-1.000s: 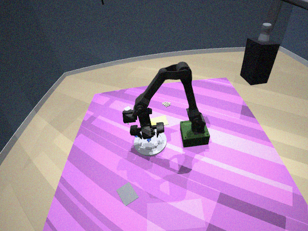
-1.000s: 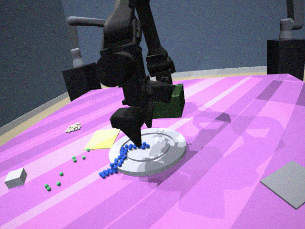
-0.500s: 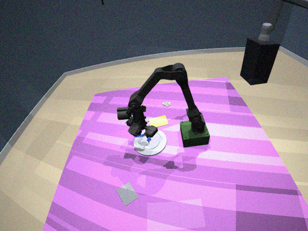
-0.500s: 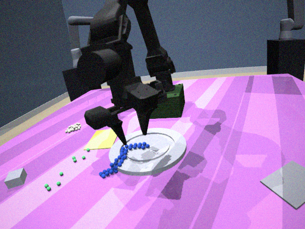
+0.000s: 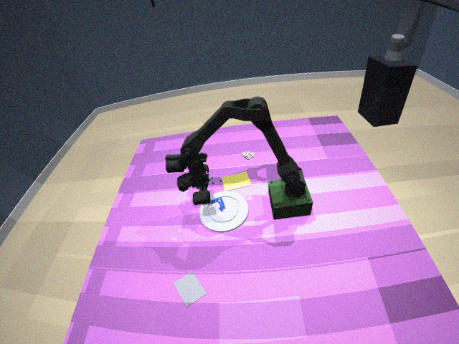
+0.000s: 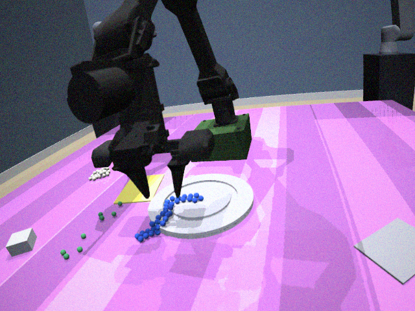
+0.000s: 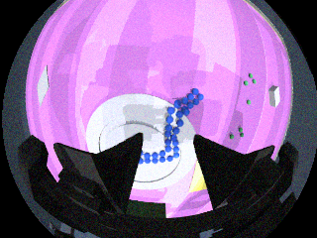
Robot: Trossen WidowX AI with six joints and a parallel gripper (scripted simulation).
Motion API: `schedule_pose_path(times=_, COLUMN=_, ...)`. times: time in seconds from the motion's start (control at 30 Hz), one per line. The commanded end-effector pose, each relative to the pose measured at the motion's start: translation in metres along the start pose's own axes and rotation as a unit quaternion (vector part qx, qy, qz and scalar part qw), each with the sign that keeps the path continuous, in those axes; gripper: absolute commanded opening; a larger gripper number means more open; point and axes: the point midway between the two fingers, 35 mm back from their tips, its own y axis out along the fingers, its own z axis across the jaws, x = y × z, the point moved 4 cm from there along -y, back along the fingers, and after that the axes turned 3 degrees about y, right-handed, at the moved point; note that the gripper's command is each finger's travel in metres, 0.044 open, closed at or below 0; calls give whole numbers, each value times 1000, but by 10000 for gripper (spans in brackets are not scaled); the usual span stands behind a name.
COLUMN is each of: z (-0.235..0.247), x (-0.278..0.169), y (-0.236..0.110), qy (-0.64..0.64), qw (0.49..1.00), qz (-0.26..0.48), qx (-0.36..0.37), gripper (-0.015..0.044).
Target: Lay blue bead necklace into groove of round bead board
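The blue bead necklace (image 5: pixel 221 204) (image 6: pixel 163 213) (image 7: pixel 169 119) lies bunched in a bent double strand. One end lies on the inner disc of the white round bead board (image 5: pixel 242 211) (image 6: pixel 242 207) (image 7: pixel 114 109). The strand crosses the thin circular groove and the rim, and its other end lies on the cloth. My gripper (image 6: pixel 162 197) (image 7: pixel 168 138) is open with nothing held. Its fingertips are low over the board's edge, one on each side of the strand in the wrist view. In the top view the fingertips are hard to make out.
Loose green beads (image 6: pixel 83 236) (image 7: pixel 249 102), a yellow sheet (image 5: pixel 236 180) (image 6: pixel 133 190) and white beads (image 5: pixel 247 155) (image 6: pixel 100 173) lie beyond the board. A pale block (image 6: pixel 21 242) (image 7: pixel 274 96) and a grey square (image 5: pixel 189 289) (image 6: pixel 391 251) lie farther off. The arm stands on a green base (image 5: pixel 290 207).
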Motion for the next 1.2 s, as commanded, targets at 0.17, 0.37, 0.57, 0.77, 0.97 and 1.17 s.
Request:
schedule_pose_path(times=0.17, z=-16, x=16, y=3, qy=213, qw=977, qz=8, qx=0, gripper=250)
schedule_pose_path(times=0.37, z=-16, x=16, y=3, qy=213, qw=977, qz=8, qx=0, gripper=250)
schedule_pose_path(times=0.57, z=-16, x=15, y=19, qy=213, qw=977, qz=8, qx=0, gripper=250)
schedule_pose_path(times=0.77, z=-17, x=17, y=12, qy=209, qw=978, qz=2, qx=-2, gripper=250)
schedule_pose_path(times=0.97, z=-16, x=17, y=20, qy=210, qw=978, qz=3, qx=-1, gripper=250)
schedule_pose_path(times=1.17, z=-16, x=16, y=30, qy=211, qw=977, qz=5, qx=-1, gripper=250)
